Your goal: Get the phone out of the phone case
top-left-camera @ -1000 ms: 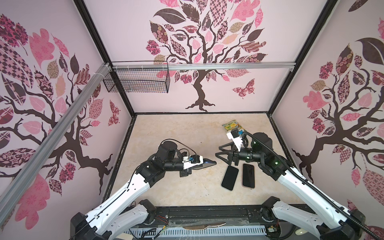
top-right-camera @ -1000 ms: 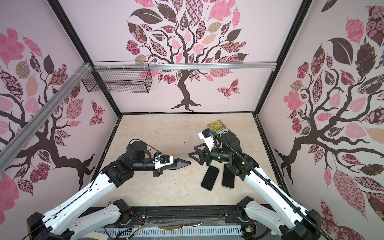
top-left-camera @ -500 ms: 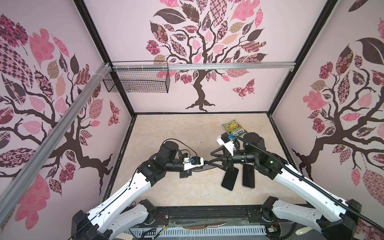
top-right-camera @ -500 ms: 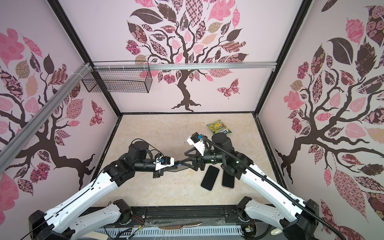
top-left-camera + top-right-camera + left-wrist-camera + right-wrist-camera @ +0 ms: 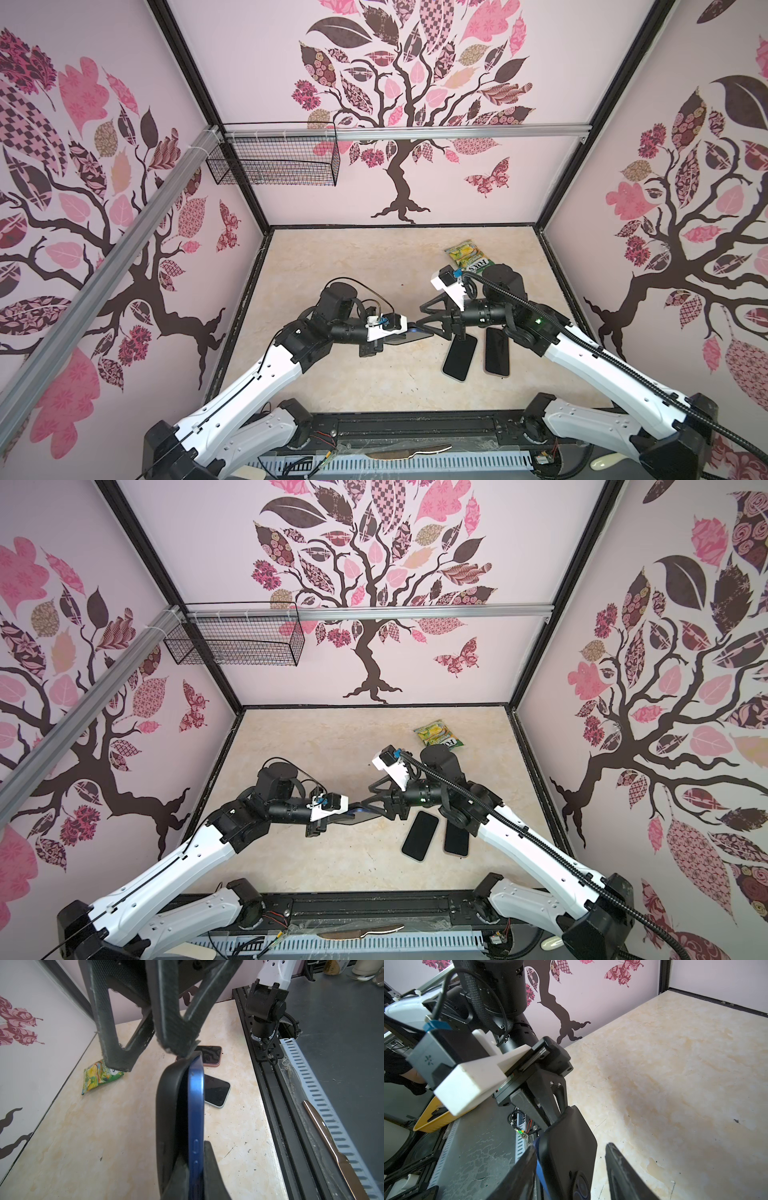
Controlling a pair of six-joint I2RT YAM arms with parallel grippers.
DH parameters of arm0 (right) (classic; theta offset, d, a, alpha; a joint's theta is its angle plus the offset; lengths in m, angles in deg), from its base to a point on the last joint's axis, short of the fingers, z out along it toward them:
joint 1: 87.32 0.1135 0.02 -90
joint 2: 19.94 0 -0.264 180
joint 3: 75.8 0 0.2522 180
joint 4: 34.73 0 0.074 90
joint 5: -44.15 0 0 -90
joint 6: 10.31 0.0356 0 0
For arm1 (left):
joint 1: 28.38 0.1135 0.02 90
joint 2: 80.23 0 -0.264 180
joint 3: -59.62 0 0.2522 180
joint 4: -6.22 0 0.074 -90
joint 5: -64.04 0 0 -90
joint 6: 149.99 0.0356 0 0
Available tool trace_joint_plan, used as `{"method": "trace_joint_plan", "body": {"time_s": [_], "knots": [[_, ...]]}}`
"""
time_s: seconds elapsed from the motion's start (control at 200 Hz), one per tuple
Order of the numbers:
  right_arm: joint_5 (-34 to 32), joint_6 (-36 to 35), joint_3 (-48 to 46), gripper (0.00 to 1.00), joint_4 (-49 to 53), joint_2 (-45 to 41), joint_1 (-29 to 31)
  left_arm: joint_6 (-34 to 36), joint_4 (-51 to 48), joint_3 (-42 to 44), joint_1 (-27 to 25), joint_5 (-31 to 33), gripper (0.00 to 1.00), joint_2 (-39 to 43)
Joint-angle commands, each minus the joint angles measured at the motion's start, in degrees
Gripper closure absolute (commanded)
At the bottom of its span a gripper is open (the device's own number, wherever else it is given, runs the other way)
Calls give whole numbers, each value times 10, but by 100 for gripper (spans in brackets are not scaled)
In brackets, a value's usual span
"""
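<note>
The phone point(image 5: 196, 1105), still in its phone case point(image 5: 170, 1105), is held aloft, one end clenched in the left gripper point(image 5: 553, 1114). The free end is seen between the parted jaws of the right gripper point(image 5: 571, 1147): the peel is being lined up, and next the case lip must be pinched and pulled away.

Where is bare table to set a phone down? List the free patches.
Free: the far-left table between back wall and left arm; the front strip between the arm bases, beside the tilted phone. Crowded: the right side, with snack packet, tilted phone, straight phone and right arm; mid-table, where both arms meet at the cased phone.
</note>
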Motion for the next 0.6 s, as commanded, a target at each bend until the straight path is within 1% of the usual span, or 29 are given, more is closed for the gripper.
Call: {"method": "trace_joint_plan", "body": {"time_s": [0.0,0.305,0.5,0.595], "knots": [[6,-11,8,45,14,8,3,0,25,-16,-2,-17,100,8],[-15,-27,3,46,29,23,5,-3,26,-16,-5,-16,100,7],[-74,-15,-3,50,24,23,6,-2,26,-17,-11,-16,100,5],[-88,-21,-4,51,28,27,6,-3,29,-16,-12,-16,100,4]]}}
